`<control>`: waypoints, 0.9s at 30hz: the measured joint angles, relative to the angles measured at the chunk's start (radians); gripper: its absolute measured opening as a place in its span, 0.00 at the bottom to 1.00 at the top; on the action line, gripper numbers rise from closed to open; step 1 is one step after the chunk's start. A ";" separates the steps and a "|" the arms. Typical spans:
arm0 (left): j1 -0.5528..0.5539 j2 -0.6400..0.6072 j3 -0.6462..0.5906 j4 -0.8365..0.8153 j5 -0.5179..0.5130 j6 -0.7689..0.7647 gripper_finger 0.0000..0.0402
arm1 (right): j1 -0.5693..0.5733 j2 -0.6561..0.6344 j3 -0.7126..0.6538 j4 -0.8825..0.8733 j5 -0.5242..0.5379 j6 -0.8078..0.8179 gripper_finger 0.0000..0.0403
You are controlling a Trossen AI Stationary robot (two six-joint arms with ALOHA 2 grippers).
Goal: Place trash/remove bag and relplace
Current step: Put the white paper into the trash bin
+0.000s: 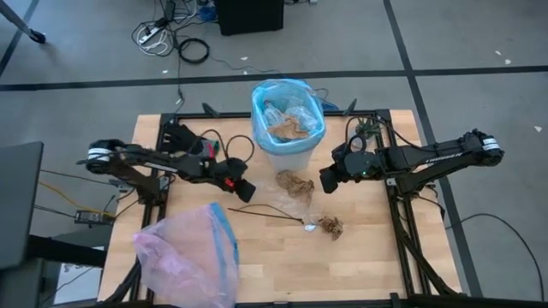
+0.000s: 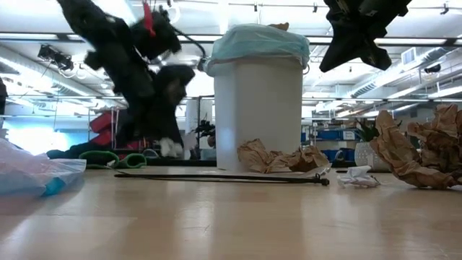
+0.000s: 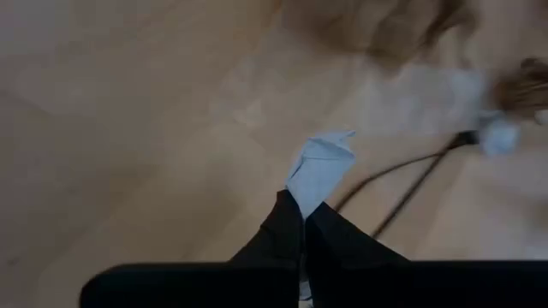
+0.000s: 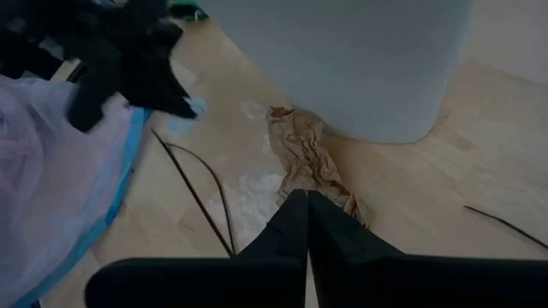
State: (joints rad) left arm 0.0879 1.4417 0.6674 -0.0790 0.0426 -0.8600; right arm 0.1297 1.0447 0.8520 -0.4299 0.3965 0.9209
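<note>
The bag (image 1: 288,92), thin, light blue and crinkly, lines the white bin (image 1: 287,152) at the table's far edge, its rim folded over the top, with crumpled brown paper and clear plastic inside. More trash (image 1: 294,183) lies on the wood just before the bin. The left gripper (image 3: 301,205) is pinched on a pale blue scrap (image 3: 321,162); the right gripper (image 4: 306,205), fingers together, hangs empty over the crumpled brown paper.
</note>
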 joint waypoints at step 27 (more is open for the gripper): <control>0.162 -0.318 0.224 0.492 -0.218 0.696 0.02 | -0.027 0.000 0.000 0.066 -0.028 -0.172 0.00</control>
State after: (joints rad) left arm 0.2501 1.1241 0.8918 0.4130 -0.1751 -0.1641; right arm 0.1028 1.0447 0.8520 -0.3636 0.3689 0.7489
